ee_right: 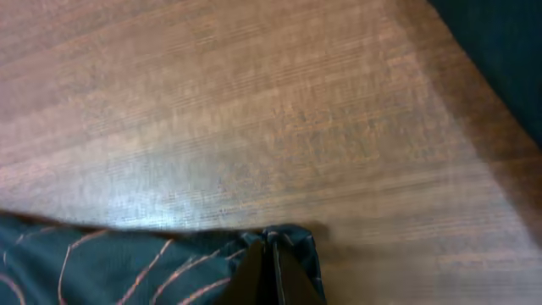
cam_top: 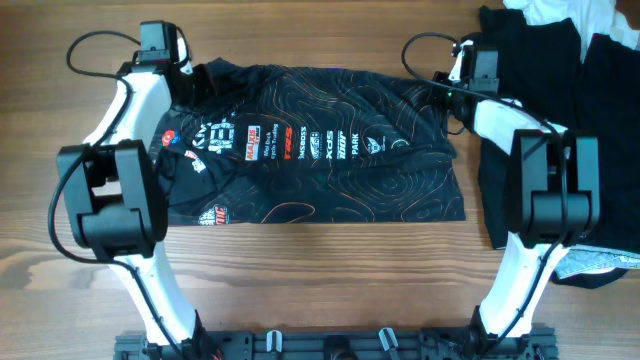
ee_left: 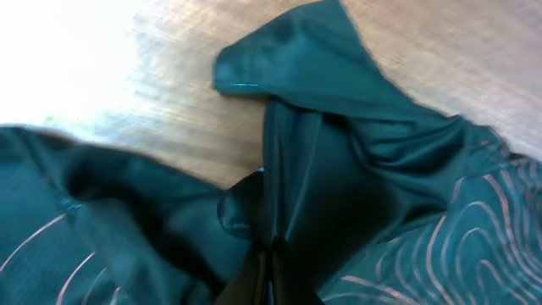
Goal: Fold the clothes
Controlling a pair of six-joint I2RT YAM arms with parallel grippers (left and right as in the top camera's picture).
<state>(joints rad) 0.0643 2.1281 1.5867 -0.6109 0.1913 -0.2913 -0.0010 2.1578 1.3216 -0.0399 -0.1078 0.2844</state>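
**Both pincers hold the far edge of the shirt**

On the table (cam_top: pixel 300 290) the black T-shirt (cam_top: pixel 330 150) lies spread, with its long axis running left to right. Its body lies nearer the robot than both pincers. Each arm reaches out over its own end. The left gripper (ee_left: pixel 269 284) is closed on a raised fold, and the right gripper (ee_right: pixel 271 267) is closed on a corner. I judge the fold should come toward the robot.

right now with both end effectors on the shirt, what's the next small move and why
Probably raise both ends of the far edge slightly, together, ready to carry it over toward the near edge. The left end effector and right end effector each look shut on fabric at the far edge of the shirt, which lies spread on the table, not yet folded.
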